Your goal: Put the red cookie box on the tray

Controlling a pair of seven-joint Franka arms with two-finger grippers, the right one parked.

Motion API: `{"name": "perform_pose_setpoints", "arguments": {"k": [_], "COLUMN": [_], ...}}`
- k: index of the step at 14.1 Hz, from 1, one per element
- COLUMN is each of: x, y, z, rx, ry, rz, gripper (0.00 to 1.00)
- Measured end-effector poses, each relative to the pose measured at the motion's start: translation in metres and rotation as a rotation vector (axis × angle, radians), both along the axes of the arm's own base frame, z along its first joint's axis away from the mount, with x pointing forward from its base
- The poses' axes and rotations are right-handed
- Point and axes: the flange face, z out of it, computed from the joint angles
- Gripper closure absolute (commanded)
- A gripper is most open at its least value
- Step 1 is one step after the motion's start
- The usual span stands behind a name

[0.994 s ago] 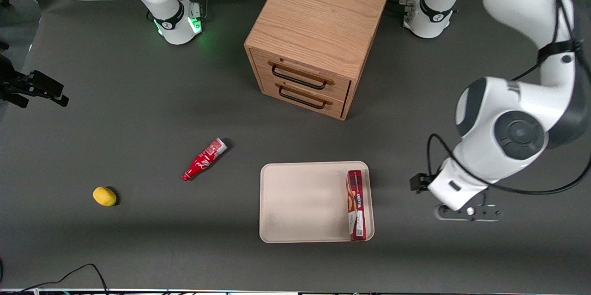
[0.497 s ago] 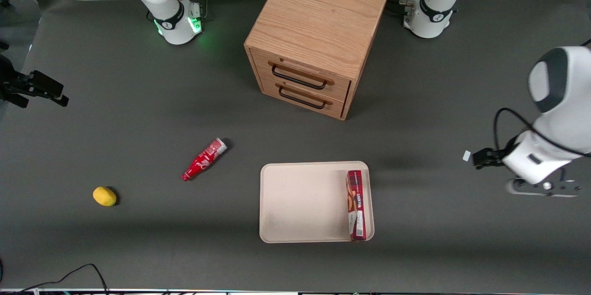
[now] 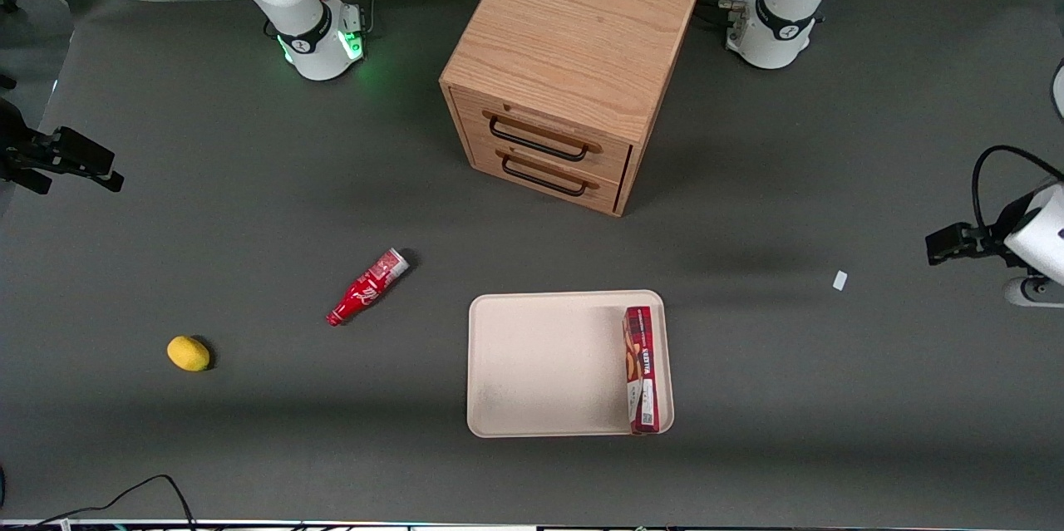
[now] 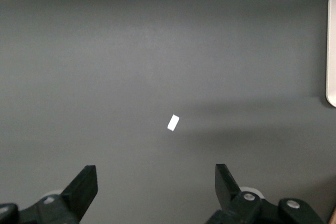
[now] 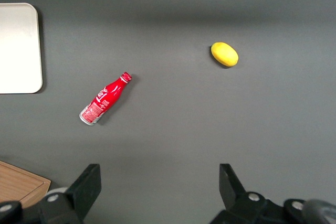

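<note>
- The red cookie box [image 3: 641, 369] is shown lying flat inside the tray [image 3: 540, 365], along the rim on the working arm's side, with its white label end nearest the front camera. The placement is judged complete.
- The gripper [image 4: 152, 190] is seen with its fingers spread wide and nothing between them. It is held above bare table toward the working arm's end, well apart from the tray.
- A small white scrap [image 3: 839, 280] is seen on the mat between the tray and the gripper. It plays no part in the task, and it cannot be told what it is.
- Risk 1: the box is pressed close to the rim, and its label end appears to reach the corner. It cannot be told whether the box rests partly on the rim. If the tray were knocked, the box could be tipped out over the low edge.
- Risk 2: should the arm be swung low across the table, the tray or box could be struck and shifted. A high path would be called for.
- The red bottle [image 3: 367, 287], the lemon [image 3: 189, 353] and the wooden drawer cabinet [image 3: 565, 70] are seen well apart from the tray, so no interference from them is expected.
</note>
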Motion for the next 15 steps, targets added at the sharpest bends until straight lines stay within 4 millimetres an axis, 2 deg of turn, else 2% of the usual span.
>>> {"name": "perform_pose_setpoints", "arguments": {"k": [3, 9, 15], "x": [-0.008, -0.009, -0.012], "y": [0.004, 0.022, 0.006], "z": [0.014, 0.022, 0.036], "rx": [0.003, 0.023, -0.009], "ry": [0.003, -0.004, 0.018], "rz": [0.007, 0.008, -0.001], "gripper": [0.00, 0.00, 0.00]}}
